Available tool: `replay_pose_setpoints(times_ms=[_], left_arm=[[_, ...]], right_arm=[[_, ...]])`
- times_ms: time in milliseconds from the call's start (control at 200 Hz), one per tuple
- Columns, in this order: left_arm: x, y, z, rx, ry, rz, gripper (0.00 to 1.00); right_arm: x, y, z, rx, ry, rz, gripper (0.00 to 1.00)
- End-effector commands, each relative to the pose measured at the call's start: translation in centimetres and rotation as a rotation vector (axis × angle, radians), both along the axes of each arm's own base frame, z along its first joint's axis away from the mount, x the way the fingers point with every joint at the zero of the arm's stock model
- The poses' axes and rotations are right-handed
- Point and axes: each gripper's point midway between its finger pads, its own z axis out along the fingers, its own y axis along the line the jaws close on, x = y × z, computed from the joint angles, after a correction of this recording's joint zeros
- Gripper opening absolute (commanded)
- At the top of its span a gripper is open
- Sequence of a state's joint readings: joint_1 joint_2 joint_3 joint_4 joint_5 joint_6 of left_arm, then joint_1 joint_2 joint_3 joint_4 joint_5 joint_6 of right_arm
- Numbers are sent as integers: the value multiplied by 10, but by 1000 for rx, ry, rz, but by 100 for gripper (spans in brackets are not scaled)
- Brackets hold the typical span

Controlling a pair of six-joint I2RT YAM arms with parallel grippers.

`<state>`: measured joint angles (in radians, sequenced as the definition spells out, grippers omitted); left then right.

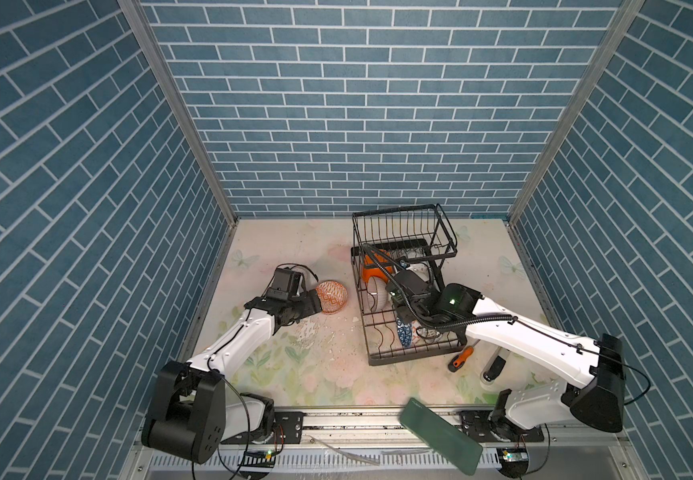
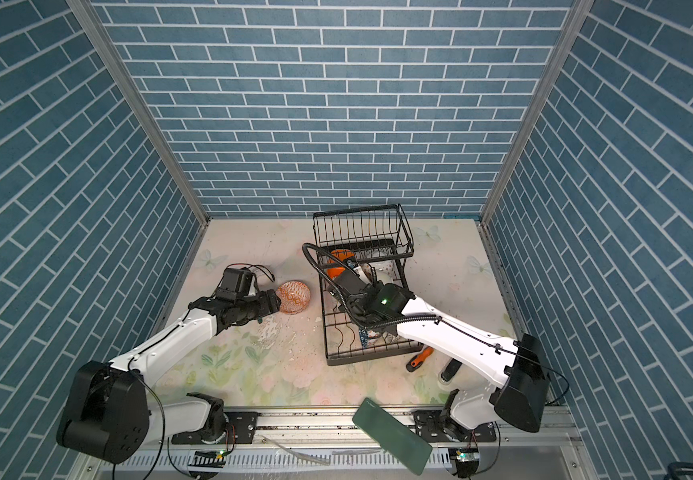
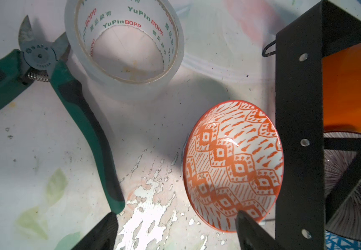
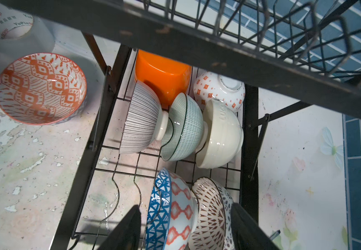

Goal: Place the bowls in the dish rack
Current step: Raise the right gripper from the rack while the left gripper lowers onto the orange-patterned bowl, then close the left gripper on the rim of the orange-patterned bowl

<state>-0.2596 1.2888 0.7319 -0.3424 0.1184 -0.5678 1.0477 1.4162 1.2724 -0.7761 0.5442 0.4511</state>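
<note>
An orange-patterned bowl sits upright on the table just left of the dish rack, seen in both top views. My left gripper is open beside it, one fingertip over the bowl's near rim and the other on the table side. Several bowls stand on edge in the rack's lower tier: orange plastic, striped, pale green and cream. My right gripper is open, held well above a blue-and-orange bowl and a brown-patterned bowl.
A clear tape roll and green cutters lie behind and beside the loose bowl. An orange-handled screwdriver lies right of the rack's front corner. A dark green flat object rests across the front rail. The rack's upper basket overhangs the bowls.
</note>
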Motion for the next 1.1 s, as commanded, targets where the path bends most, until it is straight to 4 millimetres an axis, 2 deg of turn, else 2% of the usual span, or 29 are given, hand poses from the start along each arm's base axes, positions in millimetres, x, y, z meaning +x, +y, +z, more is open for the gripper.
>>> replay_pose_setpoints(times_ms=[0, 375, 635, 1095], left_arm=[[6, -2, 0, 6, 10, -4, 86], [31, -12, -25, -9, 45, -9, 78], [36, -16, -42, -17, 75, -15, 69], [29, -16, -52, -12, 79, -23, 33]], right_arm=[[2, 4, -15, -23, 7, 24, 66], [0, 5, -31, -23, 32, 15, 65], [0, 5, -35, -21, 40, 7, 65], [-4, 4, -37, 2, 55, -15, 64]])
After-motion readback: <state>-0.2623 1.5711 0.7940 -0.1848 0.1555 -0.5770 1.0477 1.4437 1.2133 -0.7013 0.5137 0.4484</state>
